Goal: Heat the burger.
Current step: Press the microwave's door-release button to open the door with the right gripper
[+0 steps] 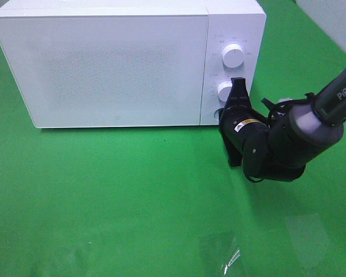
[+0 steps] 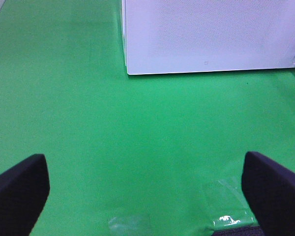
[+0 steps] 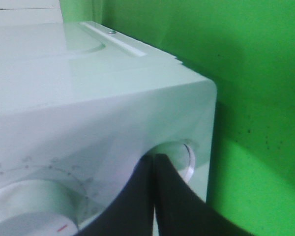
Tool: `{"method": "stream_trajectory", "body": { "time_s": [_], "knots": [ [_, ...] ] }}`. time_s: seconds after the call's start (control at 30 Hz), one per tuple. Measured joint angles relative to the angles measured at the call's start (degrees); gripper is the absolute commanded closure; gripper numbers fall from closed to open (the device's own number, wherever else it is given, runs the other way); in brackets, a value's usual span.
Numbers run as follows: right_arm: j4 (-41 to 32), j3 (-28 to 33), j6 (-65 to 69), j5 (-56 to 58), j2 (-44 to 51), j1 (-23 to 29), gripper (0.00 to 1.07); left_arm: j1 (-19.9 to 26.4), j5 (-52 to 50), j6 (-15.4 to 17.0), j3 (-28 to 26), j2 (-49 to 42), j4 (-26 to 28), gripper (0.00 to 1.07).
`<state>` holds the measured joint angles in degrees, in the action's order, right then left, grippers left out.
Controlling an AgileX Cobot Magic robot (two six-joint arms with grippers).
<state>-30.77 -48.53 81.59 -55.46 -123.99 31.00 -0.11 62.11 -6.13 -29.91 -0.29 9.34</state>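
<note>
The burger is out of view. The white microwave [image 1: 115, 63] stands at the back with its door closed; its front corner also shows in the left wrist view [image 2: 206, 39]. My right gripper [image 1: 238, 83] is shut, empty, and points at the control panel beside the lower knob [image 1: 224, 90]. In the right wrist view its closed tips [image 3: 153, 162] rest at a small round button [image 3: 182, 156] near the panel's corner, with a larger knob [image 3: 29, 206] beside them. My left gripper [image 2: 147, 196] is open over bare green cloth, its black fingers [image 2: 19, 189] far apart with nothing between them.
The upper knob [image 1: 233, 55] sits above the lower one. Green cloth [image 1: 104, 196] covers the table. Clear tape patches [image 1: 230, 259] lie near the front edge, also seen as a tape patch [image 2: 226, 201] by the left gripper. The right arm [image 1: 311, 121] reaches in from the right.
</note>
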Motion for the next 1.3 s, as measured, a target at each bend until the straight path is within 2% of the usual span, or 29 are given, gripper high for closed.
{"method": "stream_trajectory", "body": {
  "time_s": [0.7,1.3],
  "knots": [
    [-5.7,-4.4,-2.2,-2.6,-3.9,1.5,1.07,0.0,0.0,0.0,0.0,0.0,0.0,0.08],
    [-6.6,-4.6,-3.0,-2.6,-4.0,1.8,1.07,0.0,0.0,0.0,0.0,0.0,0.0,0.08]
  ]
}}
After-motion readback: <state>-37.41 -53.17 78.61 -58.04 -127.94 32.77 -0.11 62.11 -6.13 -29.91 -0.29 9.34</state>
